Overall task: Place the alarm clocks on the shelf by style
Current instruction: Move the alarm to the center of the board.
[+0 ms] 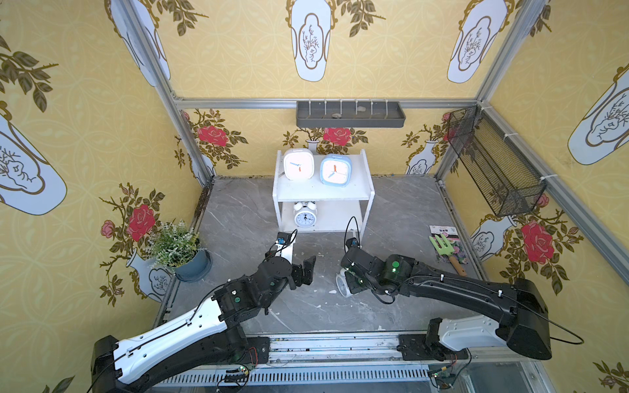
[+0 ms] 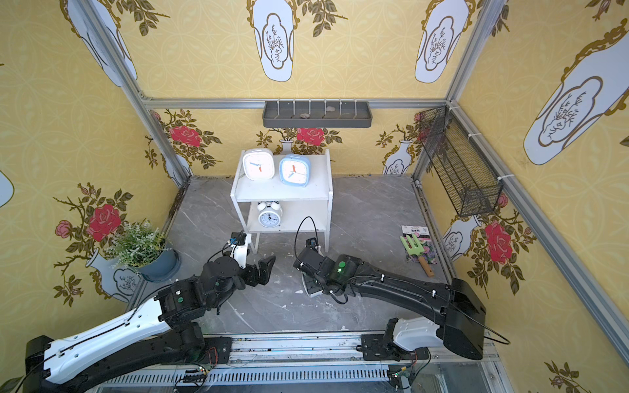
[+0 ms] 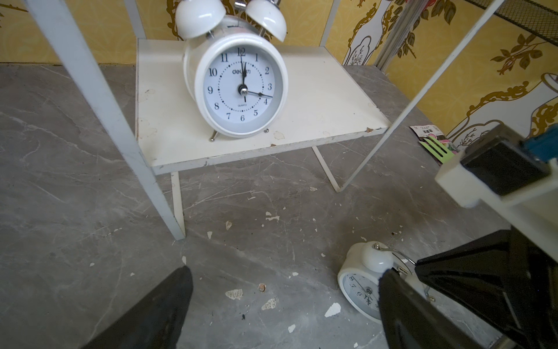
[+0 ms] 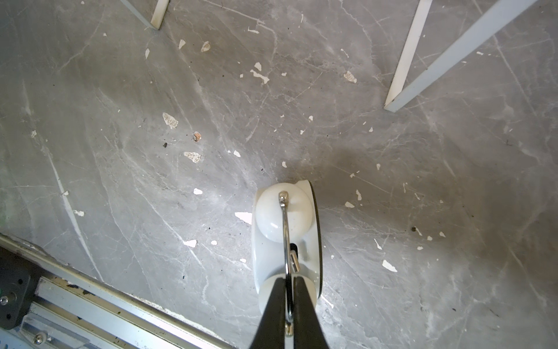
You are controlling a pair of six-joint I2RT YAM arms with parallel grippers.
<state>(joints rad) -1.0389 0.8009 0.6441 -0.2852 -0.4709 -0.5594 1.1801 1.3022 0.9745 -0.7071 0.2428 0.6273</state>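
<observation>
The white shelf (image 1: 323, 194) stands at the back of the floor. On its top board are a white rounded-square alarm clock (image 1: 298, 164) and a light blue one (image 1: 335, 170). A round twin-bell clock (image 1: 305, 214) (image 3: 241, 87) stands upright on the lower board (image 3: 332, 99). A second twin-bell clock (image 1: 341, 284) (image 4: 271, 217) is on the floor in front of the shelf. My right gripper (image 4: 289, 279) is shut on its thin metal handle (image 4: 284, 241), above the bells. My left gripper (image 3: 287, 273) (image 1: 304, 270) hangs open over bare floor to the left of that clock, holding nothing.
A potted plant (image 1: 177, 251) stands at the left wall. A green garden fork (image 1: 442, 250) lies on a seed packet at the right. A grey wall tray (image 1: 350, 114) and a black wire basket (image 1: 493, 163) hang on the walls. The shelf's thin legs (image 4: 404, 60) stand close ahead.
</observation>
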